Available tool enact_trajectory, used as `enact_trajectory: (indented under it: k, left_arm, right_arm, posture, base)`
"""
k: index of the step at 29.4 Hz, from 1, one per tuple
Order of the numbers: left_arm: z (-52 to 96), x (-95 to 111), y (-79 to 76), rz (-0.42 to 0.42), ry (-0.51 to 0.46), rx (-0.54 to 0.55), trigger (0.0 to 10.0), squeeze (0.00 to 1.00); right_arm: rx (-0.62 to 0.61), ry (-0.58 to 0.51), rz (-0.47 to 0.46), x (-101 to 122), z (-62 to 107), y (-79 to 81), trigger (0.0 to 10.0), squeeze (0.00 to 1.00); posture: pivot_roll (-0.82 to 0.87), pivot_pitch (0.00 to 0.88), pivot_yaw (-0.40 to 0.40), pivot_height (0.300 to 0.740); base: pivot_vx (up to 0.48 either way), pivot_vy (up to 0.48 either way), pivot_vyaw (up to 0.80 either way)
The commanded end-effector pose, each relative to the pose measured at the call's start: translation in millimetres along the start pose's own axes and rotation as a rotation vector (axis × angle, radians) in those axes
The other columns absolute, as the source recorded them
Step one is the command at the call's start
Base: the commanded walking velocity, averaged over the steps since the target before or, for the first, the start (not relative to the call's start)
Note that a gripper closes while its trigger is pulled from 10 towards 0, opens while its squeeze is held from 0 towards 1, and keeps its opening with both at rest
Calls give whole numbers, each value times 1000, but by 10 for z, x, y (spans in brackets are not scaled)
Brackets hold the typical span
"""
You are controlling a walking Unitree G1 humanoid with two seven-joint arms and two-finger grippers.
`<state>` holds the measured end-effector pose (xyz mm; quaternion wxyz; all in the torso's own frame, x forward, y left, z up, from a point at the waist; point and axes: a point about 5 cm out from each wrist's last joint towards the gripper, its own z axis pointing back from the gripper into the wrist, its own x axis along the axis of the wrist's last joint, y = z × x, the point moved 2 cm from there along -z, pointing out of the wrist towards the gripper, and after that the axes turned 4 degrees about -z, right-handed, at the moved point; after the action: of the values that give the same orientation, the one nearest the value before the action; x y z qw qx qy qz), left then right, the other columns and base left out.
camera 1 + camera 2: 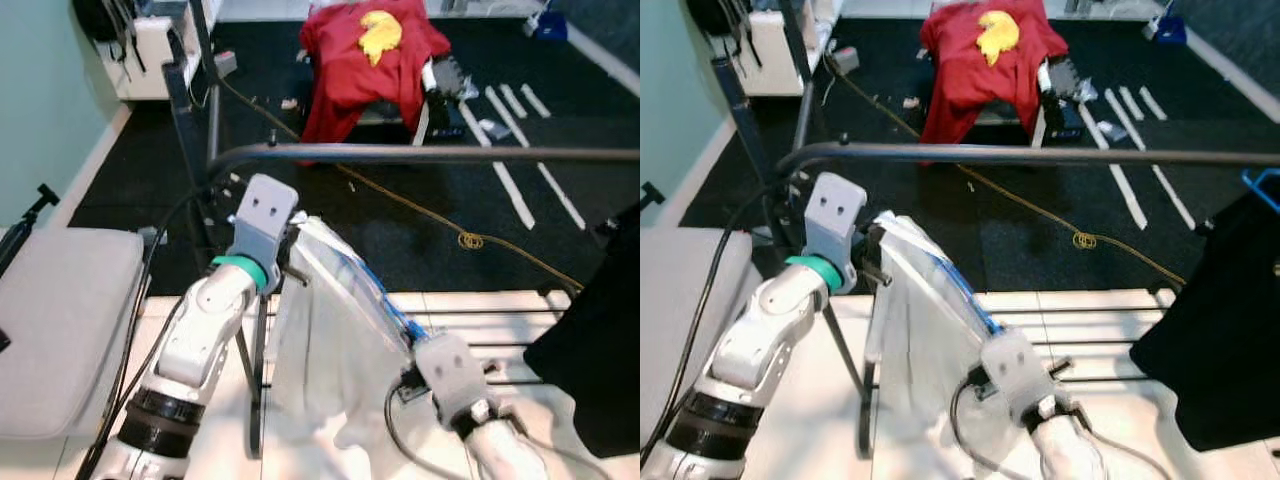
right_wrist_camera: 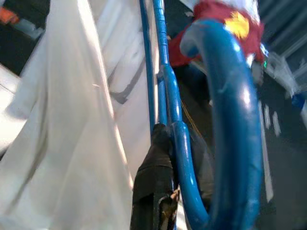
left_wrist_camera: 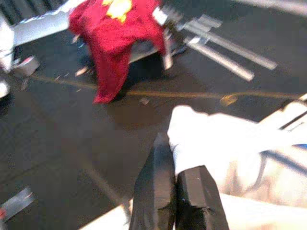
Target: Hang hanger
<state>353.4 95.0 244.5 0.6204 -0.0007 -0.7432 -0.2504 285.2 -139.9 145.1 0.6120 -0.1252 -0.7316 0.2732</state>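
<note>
A blue hanger point(image 1: 385, 300) carries a white garment point(image 1: 330, 360) and lies tilted between my two arms, below the dark rack rail point(image 1: 420, 154). My left gripper point(image 1: 293, 262) is at the upper end, just under the rail; in the left wrist view its fingers point(image 3: 156, 191) are shut on the white cloth point(image 3: 211, 139). My right gripper point(image 1: 408, 378) is at the lower end. The right wrist view shows its fingers point(image 2: 156, 167) shut on the hanger's blue neck point(image 2: 180, 143), beside the big hook point(image 2: 230, 96).
A black garment point(image 1: 1230, 330) hangs from a blue hanger point(image 1: 1262, 182) at the right end of the rail. A chair draped in a red shirt point(image 1: 365, 60) stands beyond on the dark floor, with a yellow cable point(image 1: 470, 240). A grey cushion point(image 1: 60, 320) lies at my left.
</note>
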Motion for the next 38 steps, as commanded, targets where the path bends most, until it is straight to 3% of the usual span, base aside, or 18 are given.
enact_trajectory:
  k: [1,2,3,4,5,6,8,10,12,14,17,24,25,27,30,34,38]
  left_arm:
    - [231,-123,-35,-32,64,-47,10000,0]
    - [231,-123,-35,-32,64,-47,10000,0]
    - [371,-209,-143,-20,88,-116,10000,0]
    - [371,-209,-143,-20,88,-116,10000,0]
    - [522,-309,-253,4,103,-173,10000,0]
    - [522,-309,-253,4,103,-173,10000,0]
    - [731,-532,-340,33,116,-163,10000,0]
    - [731,-532,-340,33,116,-163,10000,0]
    - [791,-633,-354,41,123,-135,10000,0]
    - [838,-843,-358,88,155,-66,10000,0]
    - [907,-1161,-374,93,239,-12,10000,0]
    - [1059,-1444,-410,62,367,12,10000,0]
    - [1137,-1632,-390,50,431,62,10000,0]
    - [1137,-1632,-390,50,431,62,10000,0]
    - [1299,-1965,-329,99,558,181,10000,0]
    - [1299,-1965,-329,99,558,181,10000,0]
    - [1301,-1922,-210,90,504,257,10000,0]
  right_arm:
    - [67,40,37,-130,114,159,10000,0]
    - [67,40,37,-130,114,159,10000,0]
    - [116,34,35,-136,187,254,10000,0]
    - [116,34,35,-136,187,254,10000,0]
    - [166,41,41,-175,273,350,10000,0]
    - [166,41,41,-175,273,350,10000,0]
    - [247,43,24,-212,393,499,10000,0]
    - [247,43,24,-212,393,499,10000,0]
    - [280,39,14,-207,423,553,10000,0]
    - [316,35,-17,-197,431,608,10000,0]
    - [316,36,-33,-243,376,657,10000,0]
    - [309,36,-59,-266,328,732,10000,0]
    - [315,48,-75,-292,319,808,10000,0]
    - [315,48,-75,-292,319,808,10000,0]
    - [341,61,-92,-338,310,960,10000,0]
    - [341,61,-92,-338,310,960,10000,0]
    - [267,85,-205,-388,249,879,10000,0]
  posture:
    - [-202,210,91,740]
    - [-202,210,91,740]
    - [-202,211,90,740]
    - [-202,211,90,740]
    - [-201,214,87,740]
    - [-201,214,87,740]
    - [-202,219,77,740]
    - [-202,219,77,740]
    - [-200,221,72,740]
    - [-204,219,64,740]
    - [-203,214,56,740]
    - [-201,205,47,740]
    - [-196,195,46,740]
    - [-196,195,46,740]
    - [-191,176,37,740]
    - [-191,176,37,740]
    - [-188,153,13,740]
  base:
    - [0,0,0]
    - [0,0,0]
    - [0,0,0]
    - [0,0,0]
    - [0,0,0]
    - [0,0,0]
    - [0,0,0]
    - [0,0,0]
    - [0,0,0]
    - [0,0,0]
    - [0,0,0]
    - [0,0,0]
    - [0,0,0]
    - [0,0,0]
    - [0,0,0]
    - [0,0,0]
    - [0,0,0]
